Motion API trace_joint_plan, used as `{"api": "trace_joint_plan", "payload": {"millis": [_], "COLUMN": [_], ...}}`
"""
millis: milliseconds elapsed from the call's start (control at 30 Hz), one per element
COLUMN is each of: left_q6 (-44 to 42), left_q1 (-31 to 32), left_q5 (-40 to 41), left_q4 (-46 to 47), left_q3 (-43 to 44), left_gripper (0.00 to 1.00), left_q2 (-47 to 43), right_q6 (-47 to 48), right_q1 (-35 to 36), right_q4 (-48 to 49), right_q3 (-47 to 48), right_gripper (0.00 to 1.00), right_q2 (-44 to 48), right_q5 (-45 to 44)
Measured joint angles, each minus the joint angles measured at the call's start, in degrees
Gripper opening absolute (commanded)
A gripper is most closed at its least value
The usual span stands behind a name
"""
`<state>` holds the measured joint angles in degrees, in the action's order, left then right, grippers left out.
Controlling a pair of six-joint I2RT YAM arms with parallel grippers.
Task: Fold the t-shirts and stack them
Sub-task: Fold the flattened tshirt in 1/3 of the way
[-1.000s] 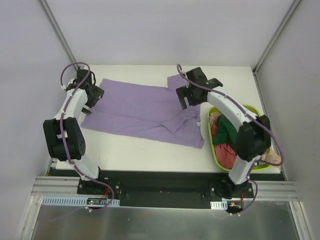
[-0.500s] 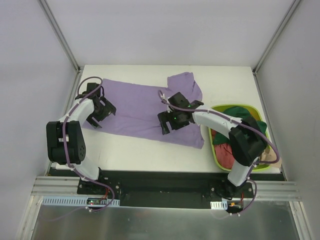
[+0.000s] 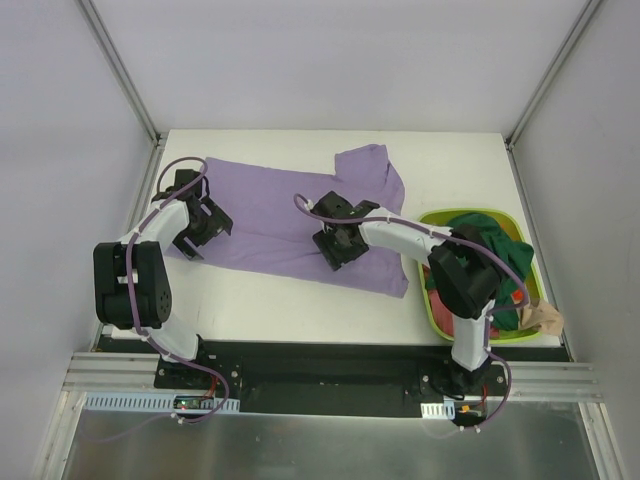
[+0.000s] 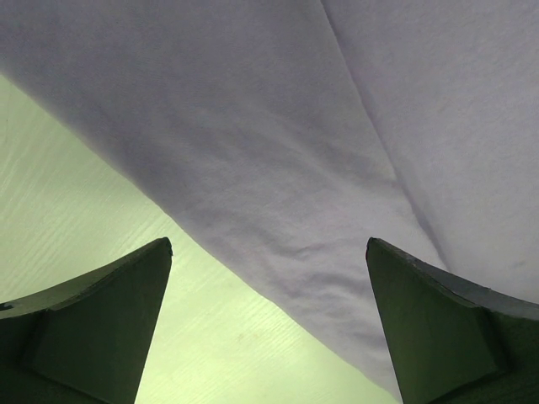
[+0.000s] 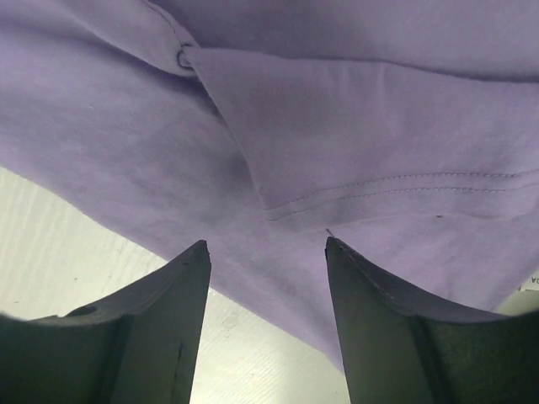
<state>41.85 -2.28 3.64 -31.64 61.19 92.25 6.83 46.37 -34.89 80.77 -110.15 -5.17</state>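
Observation:
A lavender t-shirt (image 3: pixel 270 215) lies spread flat across the white table, one sleeve folded up at the back (image 3: pixel 370 170). My left gripper (image 3: pixel 190 240) is open, low over the shirt's left near edge; the left wrist view shows the cloth edge (image 4: pixel 278 210) between its fingers (image 4: pixel 101 320). My right gripper (image 3: pixel 335 255) is closing, low over the shirt's near edge at the middle; the right wrist view shows a sleeve hem (image 5: pixel 379 185) just ahead of its fingers (image 5: pixel 387 337). A dark green shirt (image 3: pixel 490 240) and a red-pink shirt (image 3: pixel 445 280) lie in the basket.
A lime-green plastic basket (image 3: pixel 432 300) stands at the right edge of the table, beside the right arm. A beige cloth (image 3: pixel 545 318) hangs at its near right corner. Bare white table (image 3: pixel 300 310) runs along the near edge. Metal frame posts stand at the back corners.
My right gripper has swung from the back sleeve forward and left to the shirt's near edge. My left gripper has come forward from the back left corner to the left near edge.

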Motion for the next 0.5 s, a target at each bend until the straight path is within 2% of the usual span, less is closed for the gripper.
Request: {"api": "trace_joint_plan", "payload": {"millis": [100, 300, 500], "left_q6": [-0.3, -0.6, -0.7], "left_q1": [0.0, 0.0, 0.0], "left_q5": [0.4, 1.2, 1.4], "left_q4": [0.1, 0.1, 0.1], "left_q3": [0.0, 0.0, 0.0], "left_gripper": [0.99, 0.99, 0.99], "left_q2": [0.0, 0.0, 0.4], "right_q6": [0.0, -0.2, -0.7], "right_q1": [0.1, 0.1, 0.1], "right_q4": [-0.5, -0.5, -0.5], "right_q3": [0.0, 0.0, 0.2], "right_gripper": [0.57, 0.40, 0.29], "right_q2": [-0.9, -2.1, -2.3], "right_q5": [-0.6, -2.8, -6.5]}}
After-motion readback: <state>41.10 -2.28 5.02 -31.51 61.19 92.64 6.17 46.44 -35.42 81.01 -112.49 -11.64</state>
